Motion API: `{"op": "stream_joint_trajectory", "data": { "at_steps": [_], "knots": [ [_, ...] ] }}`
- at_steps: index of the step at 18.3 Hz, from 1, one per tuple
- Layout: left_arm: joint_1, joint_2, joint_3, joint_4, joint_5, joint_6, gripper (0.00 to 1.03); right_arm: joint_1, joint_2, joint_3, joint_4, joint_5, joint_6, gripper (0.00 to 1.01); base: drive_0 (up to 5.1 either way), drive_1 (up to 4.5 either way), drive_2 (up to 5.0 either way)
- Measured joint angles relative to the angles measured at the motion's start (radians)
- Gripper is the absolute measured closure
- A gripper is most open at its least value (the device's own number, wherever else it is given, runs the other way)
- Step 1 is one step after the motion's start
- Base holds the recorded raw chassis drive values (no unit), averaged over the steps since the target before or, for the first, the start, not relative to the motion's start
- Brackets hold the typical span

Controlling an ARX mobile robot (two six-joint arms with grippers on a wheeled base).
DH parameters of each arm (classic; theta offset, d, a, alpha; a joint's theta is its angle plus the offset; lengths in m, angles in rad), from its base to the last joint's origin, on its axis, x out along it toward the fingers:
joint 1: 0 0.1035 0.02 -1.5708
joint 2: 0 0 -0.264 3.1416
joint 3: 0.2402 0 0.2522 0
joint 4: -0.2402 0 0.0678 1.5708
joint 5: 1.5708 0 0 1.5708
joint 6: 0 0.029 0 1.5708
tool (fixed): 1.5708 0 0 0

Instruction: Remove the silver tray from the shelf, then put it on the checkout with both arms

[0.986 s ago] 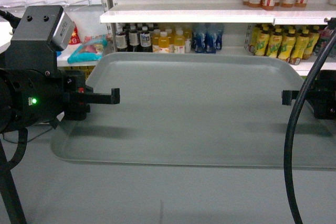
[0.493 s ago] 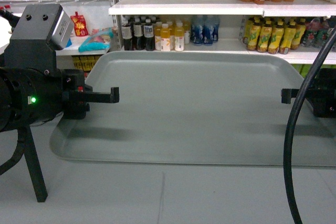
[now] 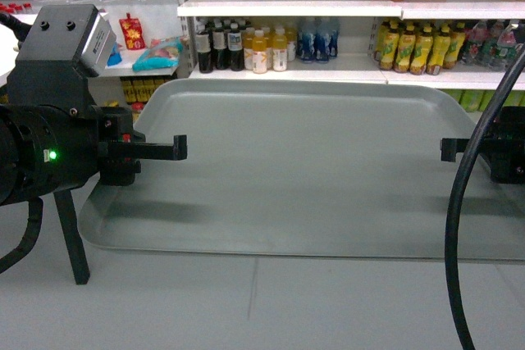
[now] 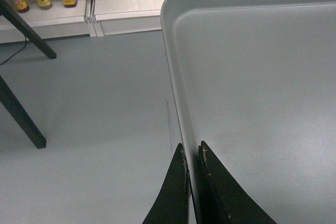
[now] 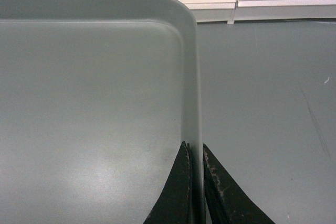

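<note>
tray (image 3: 312, 170) hangs level in the air above the grey floor (image 3: 246, 309), in front of shelves of drink bottles (image 3: 262, 47). left gripper (image 4: 192, 153) is pinched tight on its left rim, right gripper (image 5: 195, 150) pinched tight on its right rim, one finger each side.

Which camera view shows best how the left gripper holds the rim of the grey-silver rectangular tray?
The left wrist view: the left gripper has its fingers closed on the rim of the grey-silver rectangular tray. The head view shows it sideways; the right wrist view does not show it.
</note>
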Motion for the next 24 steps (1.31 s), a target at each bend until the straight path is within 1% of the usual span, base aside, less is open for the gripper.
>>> {"op": "stream_joint_trajectory", "data": {
  "at_steps": [6,22,24],
  "knots": [
    [0.0,0.0,0.0,-0.002,0.001,0.0,1.0,0.0,0.0,0.0,-0.001,0.0,0.0,0.98,0.0,-4.07,4.1],
    [-0.001,-0.005,-0.003,-0.003,0.0,0.001,1.0,0.0,-0.001,-0.002,0.0,0.0,0.0,0.98,0.0,0.0,0.0],
    [-0.004,-0.005,-0.002,0.002,0.0,0.001,1.0,-0.002,-0.001,-0.002,-0.003,0.0,0.0,0.98,-4.8,2.58,2.6]
  ]
}}
